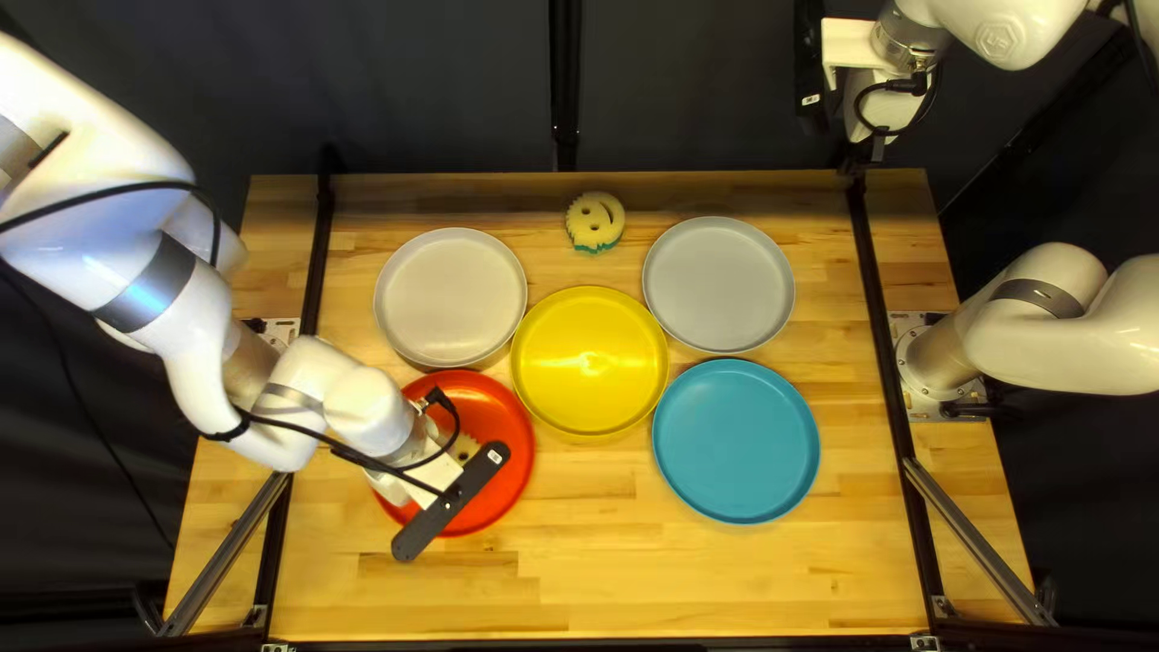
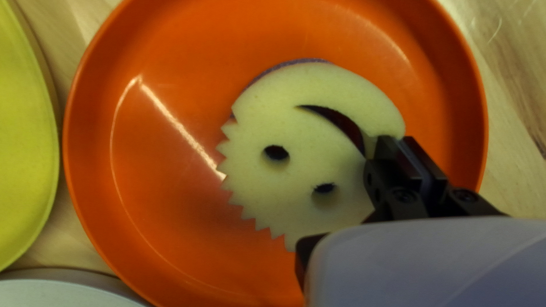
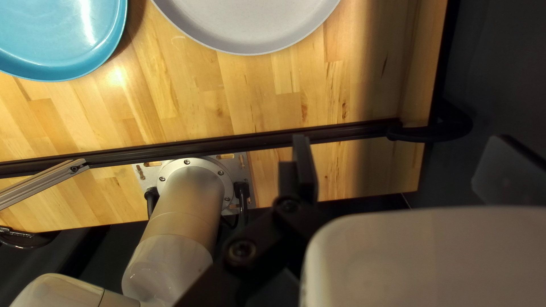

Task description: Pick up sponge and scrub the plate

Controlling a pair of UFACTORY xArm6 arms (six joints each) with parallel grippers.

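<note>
An orange plate (image 1: 496, 409) lies at the near left of the table. A pale yellow, toothed sponge with a smiling face (image 2: 294, 157) rests flat inside the plate (image 2: 162, 106), a purple layer showing under its far edge. My left gripper (image 1: 460, 451) (image 2: 384, 149) is shut on the sponge's rim beside the mouth cut. In the top left view the sponge (image 1: 467, 445) peeks out from under the wrist. My right gripper (image 1: 810, 86) hangs high at the far right, over the table's edge; one of its fingers (image 3: 302, 170) shows, with nothing against it.
A second yellow sponge with a green underside (image 1: 595, 220) lies near the far edge. Around it are a cream plate (image 1: 450, 294), a yellow plate (image 1: 589, 358), a grey plate (image 1: 718, 282) and a blue plate (image 1: 735, 439). Black rails (image 1: 317, 272) run along both table sides.
</note>
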